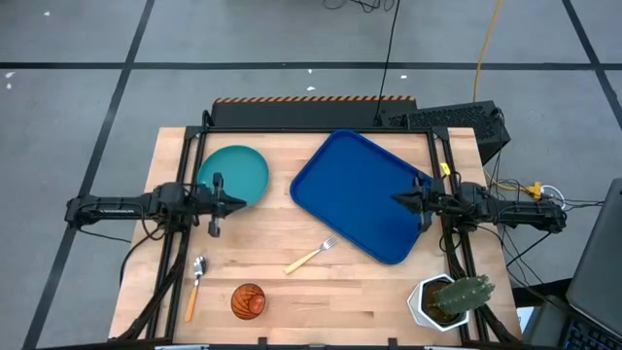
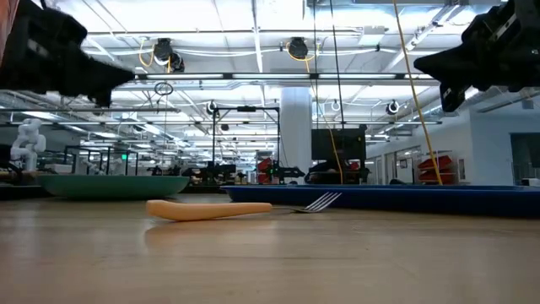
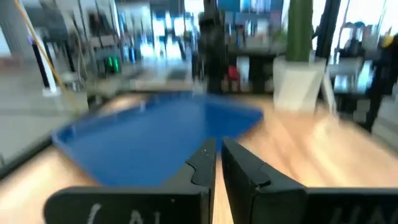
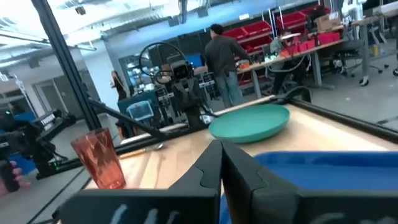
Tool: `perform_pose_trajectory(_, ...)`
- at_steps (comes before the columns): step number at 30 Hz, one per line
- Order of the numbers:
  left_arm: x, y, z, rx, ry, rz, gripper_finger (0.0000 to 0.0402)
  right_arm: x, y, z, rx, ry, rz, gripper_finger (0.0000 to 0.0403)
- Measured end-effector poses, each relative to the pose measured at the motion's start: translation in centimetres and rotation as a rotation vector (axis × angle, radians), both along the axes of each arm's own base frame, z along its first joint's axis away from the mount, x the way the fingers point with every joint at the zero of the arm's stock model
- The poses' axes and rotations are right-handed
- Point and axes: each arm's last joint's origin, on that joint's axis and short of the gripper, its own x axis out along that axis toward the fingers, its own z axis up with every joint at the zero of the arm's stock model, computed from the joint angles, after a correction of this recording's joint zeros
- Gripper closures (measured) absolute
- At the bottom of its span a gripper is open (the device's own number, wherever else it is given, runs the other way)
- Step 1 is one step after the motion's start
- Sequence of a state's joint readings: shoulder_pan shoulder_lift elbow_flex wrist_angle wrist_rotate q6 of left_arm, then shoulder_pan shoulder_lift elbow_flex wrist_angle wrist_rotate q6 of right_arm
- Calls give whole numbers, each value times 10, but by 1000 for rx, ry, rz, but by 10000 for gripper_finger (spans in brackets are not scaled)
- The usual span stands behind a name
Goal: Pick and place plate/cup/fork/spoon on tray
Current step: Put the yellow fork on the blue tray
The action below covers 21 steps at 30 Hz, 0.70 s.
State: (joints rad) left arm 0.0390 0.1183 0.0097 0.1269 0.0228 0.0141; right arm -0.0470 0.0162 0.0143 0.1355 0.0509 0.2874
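The blue tray (image 1: 364, 194) lies aslant on the table's far right part. The teal plate (image 1: 235, 172) lies at the far left. The fork (image 1: 311, 256) lies near the middle, its tines toward the tray. The spoon (image 1: 195, 284) and the amber cup (image 1: 248, 301) rest near the front left edge. My left gripper (image 1: 241, 202) hovers shut beside the plate's near rim, holding nothing. My right gripper (image 1: 397, 199) hovers shut above the tray's right part, holding nothing. The tray also shows in the left wrist view (image 3: 155, 137); the plate (image 4: 250, 122) and cup (image 4: 99, 158) show in the right wrist view.
A white pot with a cactus (image 1: 450, 299) stands at the table's front right corner. A black box (image 1: 457, 122) sits beyond the far right edge. A person (image 4: 224, 59) stands in the room far behind the table.
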Motion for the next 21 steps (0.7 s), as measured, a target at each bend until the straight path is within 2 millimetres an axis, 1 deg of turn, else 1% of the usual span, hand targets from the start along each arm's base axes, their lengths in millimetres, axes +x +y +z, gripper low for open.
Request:
perform_pose_trajectory(4, -1, 0, 15, -55, -157, -6, 371, 0, 0, 3, -14, -33, -5, 403)
perform_pose_trajectory(7, -4, 0, 25, -103, -265, -18, 371, -2, -1, 11, -54, -106, -49, 403)
perform_pose_trajectory(9, -6, 0, 32, -121, -336, -26, 371, -5, -2, 20, -74, -197, -94, 403)
perform_pose_trajectory(13, -11, 0, 43, -134, -459, -40, 371, -15, -2, 42, -166, -445, -137, 396)
perform_pose_trajectory(15, -13, -1, 46, -138, -500, -45, 371, -18, -1, 49, -206, -513, -159, 386)
perform_pose_trajectory(17, -13, -1, 48, -170, -517, -58, 371, -16, -2, 51, -247, -510, -178, 373)
perform_pose_trajectory(19, -14, -1, 49, -172, -537, -56, 371, -8, -2, 47, -282, -432, -181, 355)
perform_pose_trajectory(21, -15, 0, 49, -120, -542, -15, 371, -5, -2, 64, -308, -430, -193, 335)
